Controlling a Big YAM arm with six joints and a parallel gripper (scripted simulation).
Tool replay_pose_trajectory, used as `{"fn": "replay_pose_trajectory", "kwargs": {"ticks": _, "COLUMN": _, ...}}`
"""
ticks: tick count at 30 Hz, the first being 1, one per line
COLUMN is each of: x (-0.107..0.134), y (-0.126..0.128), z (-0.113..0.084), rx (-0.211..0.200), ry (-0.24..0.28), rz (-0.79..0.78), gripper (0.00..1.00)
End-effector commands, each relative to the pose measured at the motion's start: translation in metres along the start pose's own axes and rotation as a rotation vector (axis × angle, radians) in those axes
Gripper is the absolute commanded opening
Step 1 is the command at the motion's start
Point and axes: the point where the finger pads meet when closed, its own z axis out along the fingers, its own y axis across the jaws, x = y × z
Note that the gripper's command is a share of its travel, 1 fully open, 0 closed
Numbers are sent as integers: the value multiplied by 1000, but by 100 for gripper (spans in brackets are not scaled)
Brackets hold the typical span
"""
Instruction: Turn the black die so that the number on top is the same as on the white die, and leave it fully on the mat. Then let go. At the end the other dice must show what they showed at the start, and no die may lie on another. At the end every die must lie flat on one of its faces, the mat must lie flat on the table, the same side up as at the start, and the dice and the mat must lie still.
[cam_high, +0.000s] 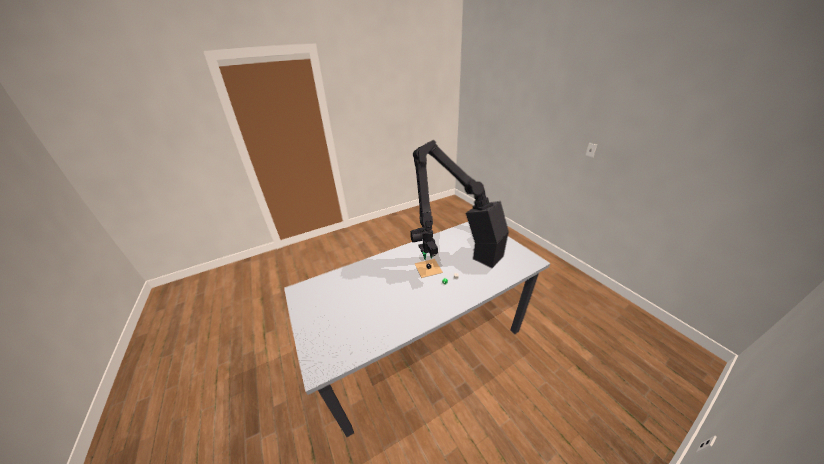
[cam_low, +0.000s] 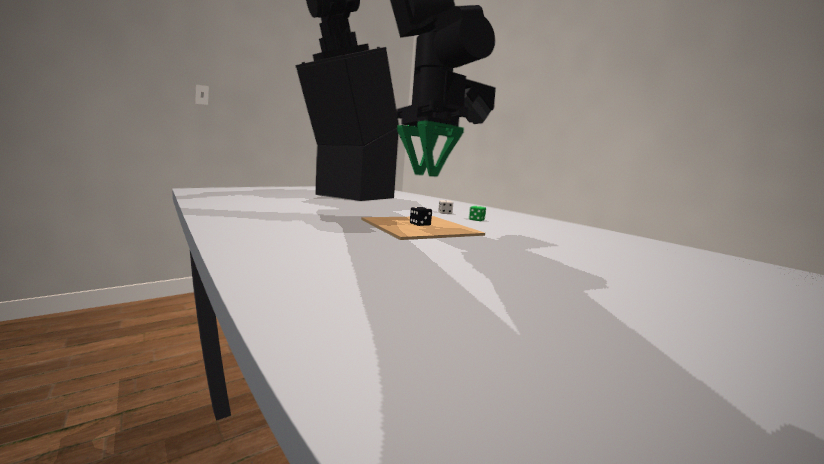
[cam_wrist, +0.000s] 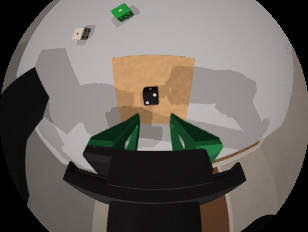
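The black die (cam_high: 428, 266) (cam_low: 420, 216) (cam_wrist: 150, 96) lies flat on the orange mat (cam_high: 423, 273) (cam_low: 455, 231) (cam_wrist: 130, 70), near its middle. Its top seems to show two pips in the wrist view. The white die (cam_high: 456, 276) (cam_low: 445, 206) (cam_wrist: 77, 34) lies on the table off the mat; its top seems to show one pip. My gripper (cam_high: 428, 257) (cam_low: 426, 174) (cam_wrist: 154, 117) hangs above the mat area, clear of the black die. Its green fingers are partly apart with nothing between them.
A green die (cam_high: 444, 281) (cam_low: 477, 213) (cam_wrist: 121, 12) lies on the table (cam_high: 357, 322) (cam_low: 299, 288) off the mat, near the white die, with one pip seeming to show on top. The arm's black base (cam_high: 490, 236) (cam_low: 354, 126) stands beyond the mat in the exterior view.
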Motion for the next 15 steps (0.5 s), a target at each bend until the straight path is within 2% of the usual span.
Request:
{"fn": "replay_pose_trajectory", "kwargs": {"ticks": 1, "x": 3, "y": -2, "z": 10, "rx": 0, "ry": -1, "rz": -6, "gripper": 39}}
{"fn": "replay_pose_trajectory", "kwargs": {"ticks": 15, "x": 4, "y": 0, "z": 29, "rx": -2, "ry": -1, "rz": -7, "gripper": 39}}
